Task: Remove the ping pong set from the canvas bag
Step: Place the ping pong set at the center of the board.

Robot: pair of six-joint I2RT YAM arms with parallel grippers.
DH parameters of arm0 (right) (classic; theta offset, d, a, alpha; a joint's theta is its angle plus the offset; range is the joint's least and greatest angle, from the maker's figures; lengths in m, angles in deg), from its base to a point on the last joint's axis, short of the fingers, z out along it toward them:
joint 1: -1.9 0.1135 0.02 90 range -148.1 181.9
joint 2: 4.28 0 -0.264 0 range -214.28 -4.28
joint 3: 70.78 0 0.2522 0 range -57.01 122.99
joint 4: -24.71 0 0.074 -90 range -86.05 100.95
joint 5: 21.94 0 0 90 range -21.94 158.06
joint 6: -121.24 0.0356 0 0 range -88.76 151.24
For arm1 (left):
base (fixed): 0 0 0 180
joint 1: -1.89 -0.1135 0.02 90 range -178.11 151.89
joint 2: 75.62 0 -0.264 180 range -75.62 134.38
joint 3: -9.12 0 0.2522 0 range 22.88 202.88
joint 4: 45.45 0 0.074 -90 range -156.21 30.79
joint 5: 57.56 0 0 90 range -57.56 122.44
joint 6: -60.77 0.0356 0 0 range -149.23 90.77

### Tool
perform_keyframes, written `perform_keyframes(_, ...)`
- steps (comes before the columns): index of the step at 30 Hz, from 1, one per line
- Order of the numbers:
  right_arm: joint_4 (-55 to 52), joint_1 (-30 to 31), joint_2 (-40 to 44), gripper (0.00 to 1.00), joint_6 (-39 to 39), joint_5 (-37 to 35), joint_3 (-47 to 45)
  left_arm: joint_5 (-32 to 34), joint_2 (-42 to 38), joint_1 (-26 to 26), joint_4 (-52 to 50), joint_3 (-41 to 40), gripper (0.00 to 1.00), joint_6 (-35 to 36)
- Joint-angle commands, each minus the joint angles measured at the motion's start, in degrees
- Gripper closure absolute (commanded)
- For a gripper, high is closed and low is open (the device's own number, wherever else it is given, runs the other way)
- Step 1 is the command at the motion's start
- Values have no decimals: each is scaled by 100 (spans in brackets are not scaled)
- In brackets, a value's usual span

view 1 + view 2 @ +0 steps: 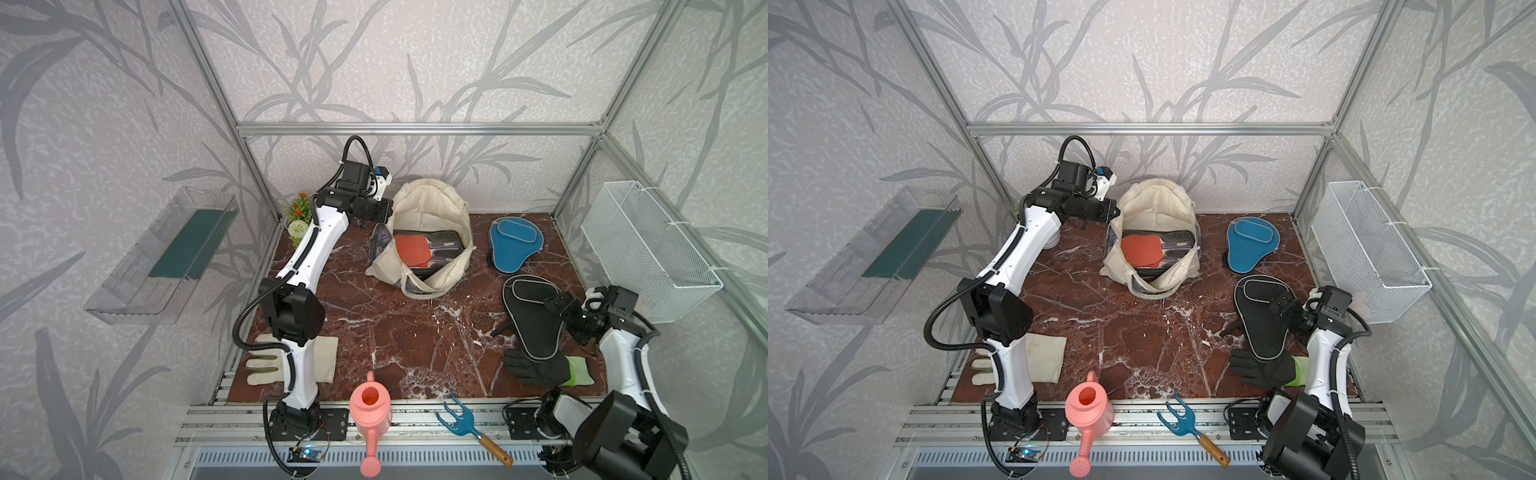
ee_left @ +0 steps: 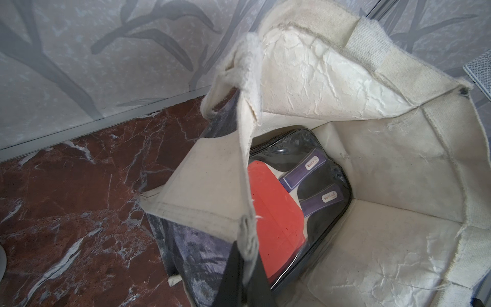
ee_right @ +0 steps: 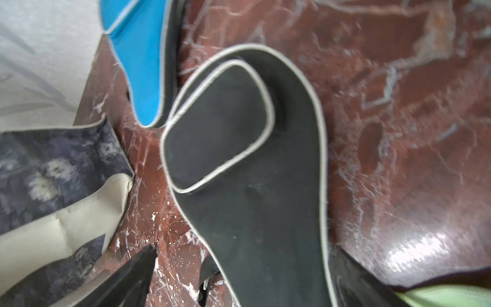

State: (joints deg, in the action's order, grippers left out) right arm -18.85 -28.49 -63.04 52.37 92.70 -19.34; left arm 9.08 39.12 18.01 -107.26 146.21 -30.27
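Ping pong set point(image 1: 420, 249) pieces lie both inside and outside the canvas bag point(image 1: 430, 208). A clear zip case point(image 2: 300, 191) holding a red paddle and dark ones sits on the bag's floor. The blue case point(image 1: 513, 249) lies on the table point(image 1: 374, 324) to the right of the bag. The black case point(image 1: 528, 328) lies right of the bag too, nearer the front, with its narrow end touching a black glove point(image 1: 532, 368). Our left pincer point(image 2: 245, 261) is clamped together on the bag's rim at its left side, with fabric pinched between the fingers. Our right pincer point(image 1: 552, 301) hovers over the black case with fingers point(image 3: 127, 276) spread wide apart, one on either side of its narrow end. We cannot tell whether they touch it.
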Motion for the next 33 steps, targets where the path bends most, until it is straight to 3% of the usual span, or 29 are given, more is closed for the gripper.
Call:
perform_keyframes(1,16,277,286,1,-26,-363,-17,-134,-264,10,23,-105,100,95)
perform_keyframes(6,7,452,398,1,32,-518,-328,-163,-330,6,60,-204,100,90)
perform_keyframes(14,31,619,470,1,58,-1409,-773,-248,-361,7,107,-318,100,80)
perform_keyframes(21,668,598,-733,1,85,-1331,-680,-286,-367,7,171,-414,100,78)
perform_keyframes(24,783,599,-1453,16,50,-1149,-478,-269,-367,5,171,-415,100,99)
perform_keyframes(26,854,599,-1850,38,50,-1113,-337,-266,-366,5,190,-414,100,104)
perform_keyframes(28,941,596,-2143,68,53,-1135,-223,-283,-358,5,197,-389,100,112)
perform_keyframes(30,947,605,-2267,92,30,-1179,-111,-275,-339,5,191,-364,100,118)
perform_keyframes(31,942,606,-2293,100,23,-1206,-54,-275,-334,10,187,-360,100,121)
perform_keyframes(33,907,612,-2284,100,-3,-1216,43,-279,-309,5,175,-318,100,129)
